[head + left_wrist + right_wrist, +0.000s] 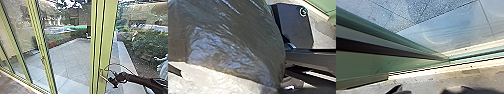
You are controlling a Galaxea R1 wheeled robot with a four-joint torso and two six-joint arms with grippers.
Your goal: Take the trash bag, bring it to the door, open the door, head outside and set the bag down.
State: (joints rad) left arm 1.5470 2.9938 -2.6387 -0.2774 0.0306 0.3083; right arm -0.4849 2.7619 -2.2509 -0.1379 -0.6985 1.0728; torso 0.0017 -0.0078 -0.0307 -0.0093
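Trash bag cut off; right pincer near door handle, contact unclear.

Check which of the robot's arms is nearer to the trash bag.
Left. The trash bag is close in front of the left wrist camera, while the right arm is away from it, by the door handle.

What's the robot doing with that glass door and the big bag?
The robot has its right gripper up at the handle on the door's green frame. The dark trash bag is right by its left arm. It looks like it's trying to get the bag outside, where the paved ground is. I can't tell if the door has started opening.
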